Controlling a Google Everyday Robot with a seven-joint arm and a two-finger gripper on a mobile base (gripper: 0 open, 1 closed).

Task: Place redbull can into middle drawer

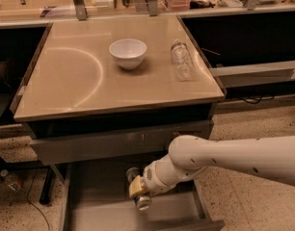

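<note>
The middle drawer (97, 211) stands pulled open below the table, and its flat grey floor shows. My gripper (136, 188) reaches in from the right on a white arm and hovers over the drawer's middle. It is shut on the redbull can (142, 202). The can lies crosswise in the gripper. One shiny round end shows above the gripper and the other below it. The can's body is mostly hidden by the gripper. I cannot tell whether the can touches the drawer floor.
A closed grey drawer front (89, 148) with white scratches sits just above the open drawer. On the tan tabletop (65, 81) stand a white bowl (128, 52) and a clear plastic bottle (181, 60) lying down. Shelves flank the table.
</note>
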